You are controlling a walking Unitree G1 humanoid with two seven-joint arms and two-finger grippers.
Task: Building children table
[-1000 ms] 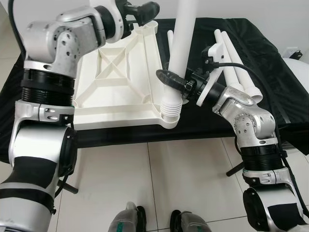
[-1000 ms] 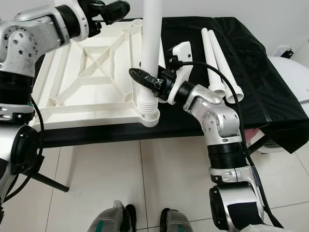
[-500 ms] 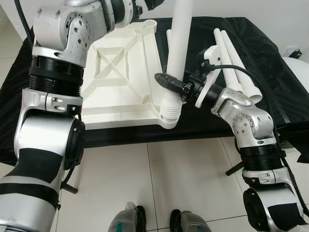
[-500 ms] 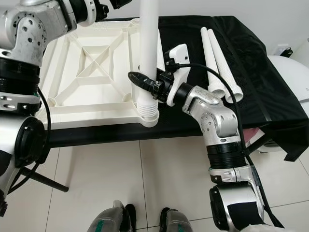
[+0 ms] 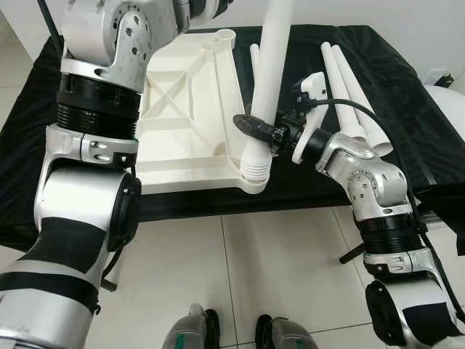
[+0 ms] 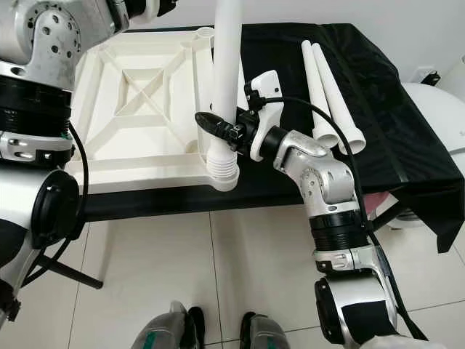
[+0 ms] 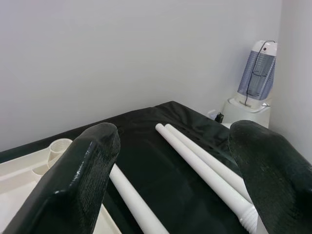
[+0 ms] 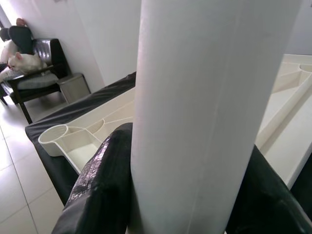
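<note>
- A black-draped tabletop (image 6: 378, 94) on a pale tiled floor carries the white table top (image 6: 138, 123), lying underside up.
- The right gripper (image 6: 218, 129) clamps a leg (image 6: 227, 69) just above its ribbed end, which sits at the near corner socket (image 6: 224, 173) — leaning a little.
- Risk: pushed while tilted, the leg could bind or skid the table top toward the edge.
- The left gripper (image 7: 170, 165), raised above the far edge, gapes wide and empty, so nothing braces the table top.
- Three spare legs (image 6: 327, 87) lie beyond.

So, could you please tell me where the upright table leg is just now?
The table leg stands in the tabletop's near right corner socket, held by the right gripper.
</note>
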